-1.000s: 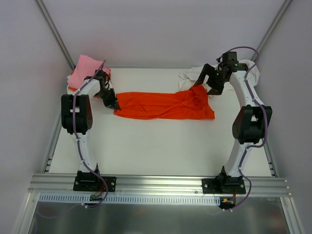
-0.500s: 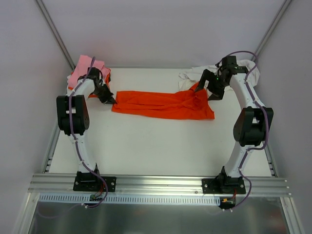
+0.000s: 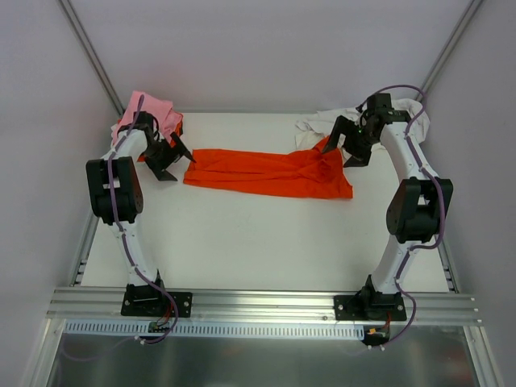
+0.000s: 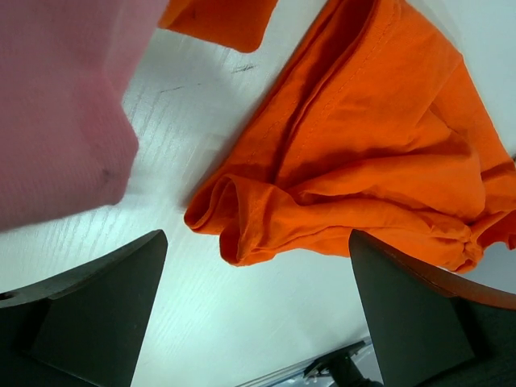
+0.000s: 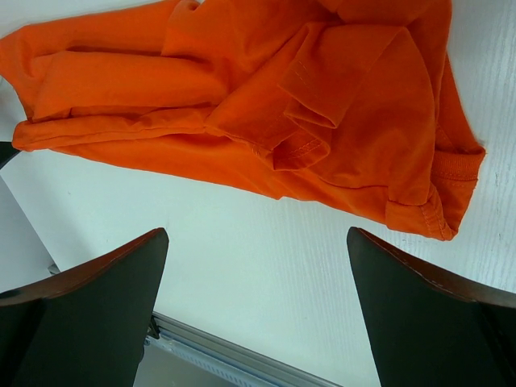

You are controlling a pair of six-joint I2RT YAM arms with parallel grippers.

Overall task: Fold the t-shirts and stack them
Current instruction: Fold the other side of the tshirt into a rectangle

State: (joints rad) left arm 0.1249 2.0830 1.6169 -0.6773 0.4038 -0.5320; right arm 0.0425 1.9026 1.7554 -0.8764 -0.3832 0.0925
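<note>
A bright orange t-shirt (image 3: 270, 172) lies stretched in a long crumpled band across the far half of the table. Its bunched left end (image 4: 242, 230) rests free on the table, just ahead of my left gripper (image 3: 172, 160), which stands open and holds nothing. My right gripper (image 3: 348, 145) is open too, hovering over the shirt's right end (image 5: 355, 121). A light pink t-shirt (image 3: 145, 113) lies folded at the far left corner on another orange piece (image 4: 218, 20). White t-shirts (image 3: 314, 127) are heaped at the far right, behind the right arm.
The table's left edge rail (image 3: 85, 242) and the front aluminium rail (image 3: 258, 302) bound the work area. Grey walls close in behind and on both sides.
My left gripper has opened and let go of the orange shirt's left end, then drawn back a little to the left. The right gripper has barely moved and stays open.
</note>
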